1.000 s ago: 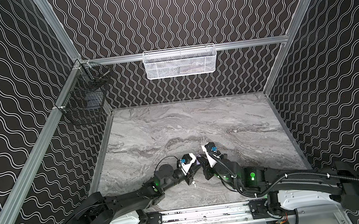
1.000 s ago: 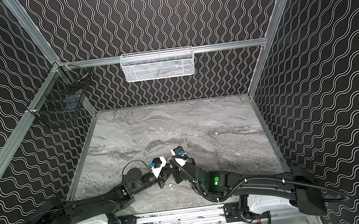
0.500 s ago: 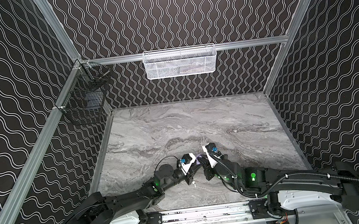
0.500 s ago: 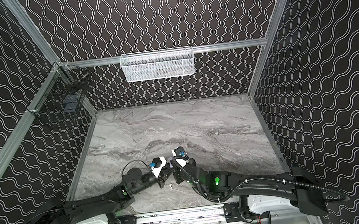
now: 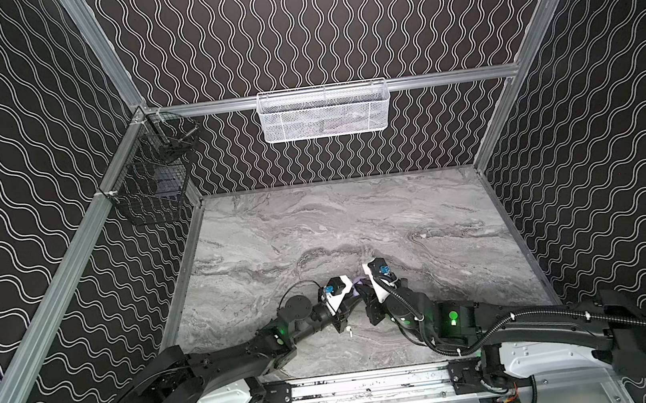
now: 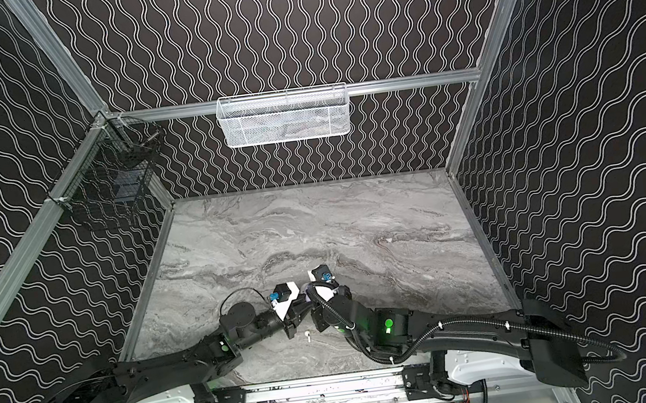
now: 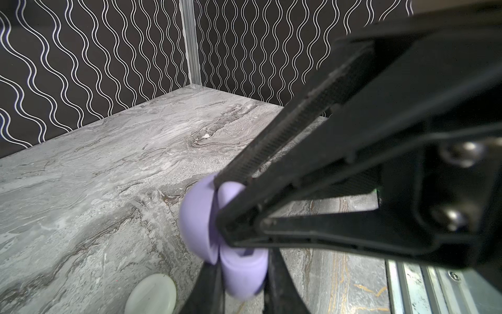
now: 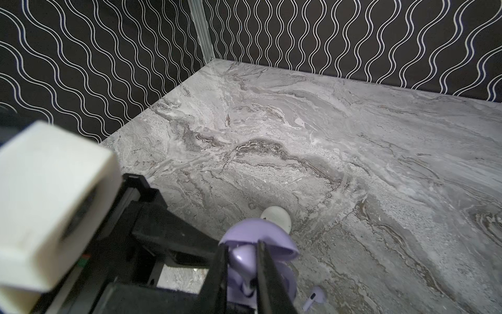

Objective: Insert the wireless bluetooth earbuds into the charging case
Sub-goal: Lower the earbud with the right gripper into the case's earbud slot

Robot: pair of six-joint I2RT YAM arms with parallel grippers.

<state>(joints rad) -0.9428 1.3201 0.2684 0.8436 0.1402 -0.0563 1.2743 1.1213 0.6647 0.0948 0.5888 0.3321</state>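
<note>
- Left tool (image 7: 221, 209) is pinching the open lavender charging case (image 7: 197, 217) at its hinge side; its lid is standing up beside the base.
- Right tool (image 8: 242, 244) is pressing its fingers together on a lavender earbud (image 8: 240, 258), bulb up and stem down, right over the case's base. Whether it is seated I cannot tell.
- Both tools are meeting at the case, tip to tip, leaving no free gap between them.
- The case is being held in the air above the front part of the surface (image 5: 357, 223), about midway across; the front rail (image 5: 369, 385) is lying close on the robot's side of it.
- Bare marble is stretching wide beyond the case to the back wall (image 5: 312, 24), and out to both sides.
- A white earbud (image 5: 350, 332) is lying on the surface just on the rail side of the case, between the two arms.
- A second lavender earbud (image 8: 315, 298) is lying on the surface just beside the case.
- A white round case (image 8: 277, 218) is sitting closed, just beyond the lavender lid.
- The surface is showing grey veined marble; the walls are showing black with white wavy lines.
- A white mesh basket (image 5: 325, 112) is hanging on the back rail, well apart from the case; a black wire basket (image 5: 155, 181) is hanging at the left wall.
</note>
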